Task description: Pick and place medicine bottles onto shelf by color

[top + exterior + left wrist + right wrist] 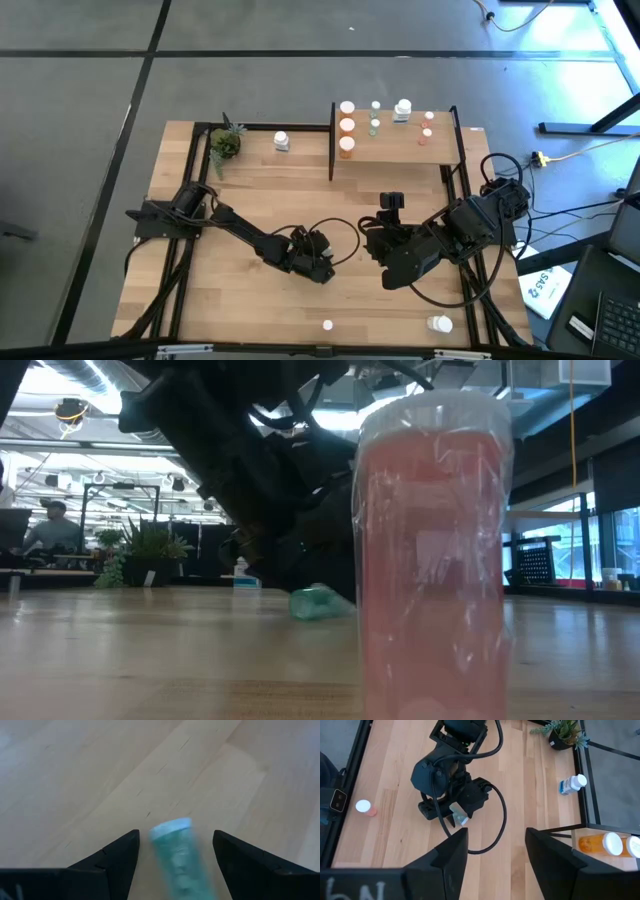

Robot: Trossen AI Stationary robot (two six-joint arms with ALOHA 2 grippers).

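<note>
green bottle lying between open left claw fingers

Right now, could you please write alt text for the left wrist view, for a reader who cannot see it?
A green medicine bottle with a pale cap lies on its side on the light-wood tabletop, between the open dark fingers of the left tool, not yet gripped.

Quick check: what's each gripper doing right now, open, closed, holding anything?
Left gripper: open, fingers either side of a green bottle lying on the table, not clamped.
Right gripper: open, holding nothing, mid-table.
</note>
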